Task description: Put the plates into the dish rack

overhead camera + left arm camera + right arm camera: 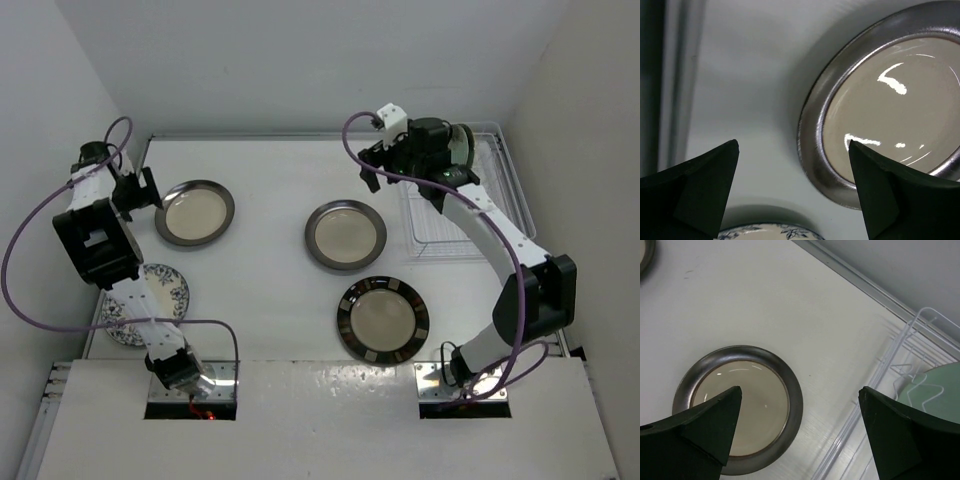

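Top external: open left claw (150,190) hovers by a plate (195,212) near the table's (270,170) left edge, ready to grab; right claw (368,165) open too.

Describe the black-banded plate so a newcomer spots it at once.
On the white table, look just left of the right arm's base. The black-banded plate lies flat there. Its rim alone is black with pale blocks; the next plate's is plain grey.

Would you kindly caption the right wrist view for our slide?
Open right jaws frame a grey-rimmed plate, beside the rack holding a green plate.
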Controlling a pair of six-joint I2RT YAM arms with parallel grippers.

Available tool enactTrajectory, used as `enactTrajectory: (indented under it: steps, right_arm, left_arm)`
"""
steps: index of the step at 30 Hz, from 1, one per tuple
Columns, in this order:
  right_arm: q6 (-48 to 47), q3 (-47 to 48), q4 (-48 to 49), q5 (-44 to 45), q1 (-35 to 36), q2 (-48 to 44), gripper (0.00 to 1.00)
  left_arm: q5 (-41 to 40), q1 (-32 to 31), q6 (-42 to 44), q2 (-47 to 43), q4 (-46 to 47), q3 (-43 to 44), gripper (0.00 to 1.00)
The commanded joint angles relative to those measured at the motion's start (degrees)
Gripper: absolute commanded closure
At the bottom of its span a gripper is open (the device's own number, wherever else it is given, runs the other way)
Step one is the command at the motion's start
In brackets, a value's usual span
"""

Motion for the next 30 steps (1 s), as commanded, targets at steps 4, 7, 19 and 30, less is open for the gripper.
enactTrajectory:
  steps: [4,7,19,30]
  right_arm:
    - [-3.7,2.1,2.1,2.2,4.2,-1.5,0.00]
    - [-3.7,1.9,3.0,3.6,5.0,-1.7,0.00]
    - [-5.6,1.2,2.9,6.6,6.2,-3.1,0.00]
    - [-2.8,4.8,1.3,1.5,7.1,1.1,0.00]
  left_arm:
    - [12.3,1.3,-1.0,6.3,0.8,-1.4,0.09]
    - [13.6,0.6,-0.3,8.7,1.3,-0.2,0.13]
    - [17.2,-1.1,-0.3,11.3,1.3,3.5,1.00]
    - [29.6,-7.9,1.3,-2.6,1.9,11.5,1.00]
